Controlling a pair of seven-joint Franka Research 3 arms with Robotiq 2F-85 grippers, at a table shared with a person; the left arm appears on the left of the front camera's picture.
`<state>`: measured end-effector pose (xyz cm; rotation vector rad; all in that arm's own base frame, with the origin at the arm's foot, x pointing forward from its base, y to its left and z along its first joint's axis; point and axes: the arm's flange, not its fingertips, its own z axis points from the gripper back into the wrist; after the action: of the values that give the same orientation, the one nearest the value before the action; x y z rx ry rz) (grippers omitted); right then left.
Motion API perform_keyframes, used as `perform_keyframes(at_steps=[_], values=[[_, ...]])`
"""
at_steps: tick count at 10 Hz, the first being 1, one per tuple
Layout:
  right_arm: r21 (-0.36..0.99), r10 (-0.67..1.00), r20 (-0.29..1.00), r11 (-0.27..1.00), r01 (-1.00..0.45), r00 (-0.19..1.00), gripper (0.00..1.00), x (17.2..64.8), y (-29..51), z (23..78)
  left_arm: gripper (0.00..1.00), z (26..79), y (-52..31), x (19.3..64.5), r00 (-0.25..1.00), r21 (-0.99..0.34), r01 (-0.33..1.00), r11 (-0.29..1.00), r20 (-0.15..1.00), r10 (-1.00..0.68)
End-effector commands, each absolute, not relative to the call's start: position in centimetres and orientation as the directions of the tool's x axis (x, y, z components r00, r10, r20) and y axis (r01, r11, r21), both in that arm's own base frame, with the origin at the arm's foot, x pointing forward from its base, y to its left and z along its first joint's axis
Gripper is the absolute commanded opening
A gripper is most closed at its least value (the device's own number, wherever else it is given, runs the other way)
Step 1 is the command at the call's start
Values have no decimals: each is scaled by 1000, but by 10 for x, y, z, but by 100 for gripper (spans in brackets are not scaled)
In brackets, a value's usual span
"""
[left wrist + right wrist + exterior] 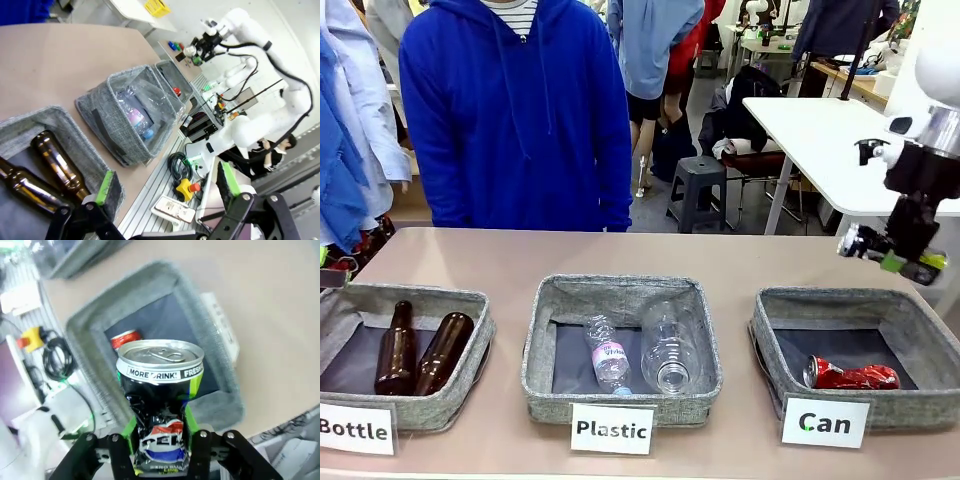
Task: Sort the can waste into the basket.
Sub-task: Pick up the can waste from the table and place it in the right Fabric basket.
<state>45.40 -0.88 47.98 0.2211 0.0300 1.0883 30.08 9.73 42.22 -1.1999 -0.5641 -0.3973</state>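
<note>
A crushed dark can (160, 400) with a silver top and a yellow-green stripe sits between the green pads of my right gripper (160, 440), which is shut on it. In the front view that gripper (900, 255) hangs above the far right side of the grey "Can" basket (775, 345) with the can (860, 243) sticking out to the left. A crushed red can (853, 376) lies on the basket's dark bottom, also seen as the red can (125, 338). My left gripper (167, 187) is open at the left edge of the front view, holding nothing.
Two brown glass bottles (420, 352) lie in the left basket (470, 340). Clear plastic bottles (650, 350) lie in the middle "Plastic" basket (620, 295). A person in a blue hoodie (515, 110) stands at the table's far edge. Cables and a stop button (187, 187) lie below the table front.
</note>
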Motion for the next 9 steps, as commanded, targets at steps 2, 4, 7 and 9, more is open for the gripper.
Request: perform_keyframes(at_steps=[2, 4, 7, 9], values=[[133, 940, 49, 329, -935, 337, 0, 403, -1, 463, 100, 425, 95, 300, 801, -766, 564, 308, 599, 23], [184, 948, 32, 305, -935, 315, 0, 411, 3, 461, 100, 425, 95, 300, 801, -766, 564, 308, 599, 23], [166, 956, 27, 282, -945, 291, 0, 422, 1, 459, 100, 425, 95, 300, 801, -766, 564, 308, 599, 23], [112, 964, 15, 263, -958, 266, 63, 422, 0, 457, 100, 425, 95, 300, 801, -766, 564, 308, 599, 23]])
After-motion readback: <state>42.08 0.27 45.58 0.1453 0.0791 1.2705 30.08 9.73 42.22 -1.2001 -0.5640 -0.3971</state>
